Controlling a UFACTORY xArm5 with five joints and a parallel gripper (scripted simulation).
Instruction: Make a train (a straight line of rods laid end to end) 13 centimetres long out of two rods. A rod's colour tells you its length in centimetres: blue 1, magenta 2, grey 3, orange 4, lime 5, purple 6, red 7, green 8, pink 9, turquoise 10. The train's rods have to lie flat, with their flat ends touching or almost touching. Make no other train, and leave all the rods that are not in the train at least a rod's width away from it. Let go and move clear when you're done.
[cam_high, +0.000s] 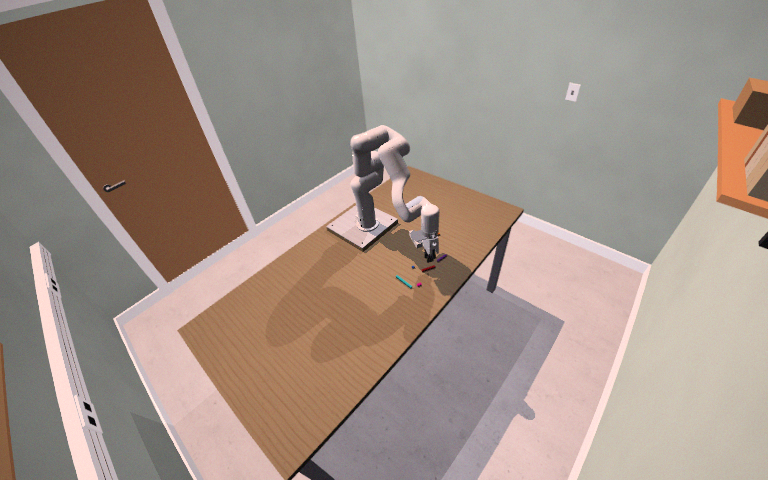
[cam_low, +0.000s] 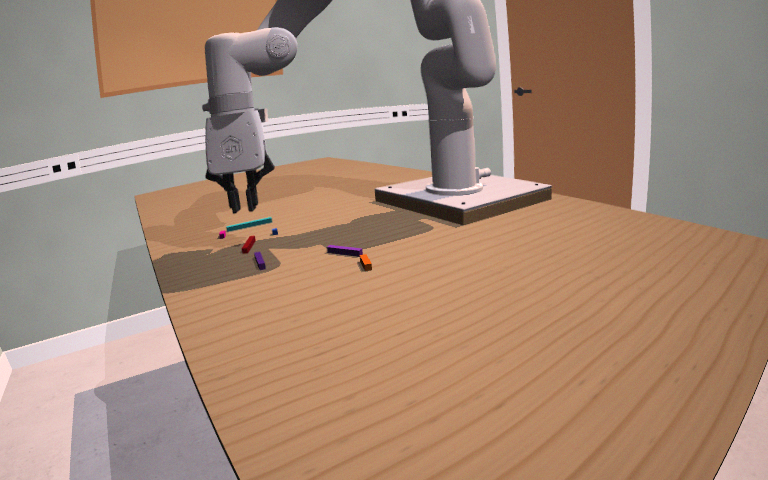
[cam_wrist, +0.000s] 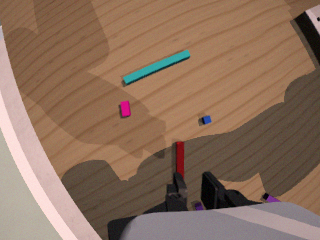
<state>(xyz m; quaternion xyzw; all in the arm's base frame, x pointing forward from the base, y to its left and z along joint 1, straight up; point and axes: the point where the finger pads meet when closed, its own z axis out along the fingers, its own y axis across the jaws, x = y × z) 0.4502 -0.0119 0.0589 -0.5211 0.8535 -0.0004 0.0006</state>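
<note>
- Grey-green walls (cam_high: 464, 113) (cam_low: 707, 141) and a brown door (cam_high: 130, 141) (cam_low: 572, 124) frame a wood-grained table (cam_high: 237, 316) (cam_low: 509, 339) (cam_wrist: 250, 30), where a pale robot arm (cam_high: 399, 175) (cam_low: 226, 67) stands on a square base plate (cam_high: 362, 245) (cam_low: 526, 189) (cam_wrist: 315, 25).
- The gripper (cam_high: 429, 259) (cam_low: 243, 209) (cam_wrist: 190, 185) hangs above the rods, fingers pointing down, released and empty, with a narrow gap between its fingers.
- A red rod (cam_high: 428, 268) (cam_low: 248, 244) (cam_wrist: 180, 159) lies flat in shadow, near but apart from one purple rod (cam_high: 441, 257) (cam_low: 259, 260) (cam_wrist: 198, 206).
- A turquoise rod (cam_high: 403, 281) (cam_low: 249, 224) (cam_wrist: 157, 67) lies in the light, a short magenta rod (cam_high: 419, 284) (cam_low: 222, 234) (cam_wrist: 125, 108) near one end.
- The small blue rod (cam_high: 413, 267) (cam_low: 275, 231) (cam_wrist: 206, 120) sits between the turquoise and red rods, touching neither.
- Closer to the base plate, a second purple rod (cam_low: 344, 250) (cam_wrist: 271, 198) lies at an angle to an orange rod (cam_high: 438, 234) (cam_low: 365, 262), their nearest ends close together; whether they touch cannot be told.
</note>
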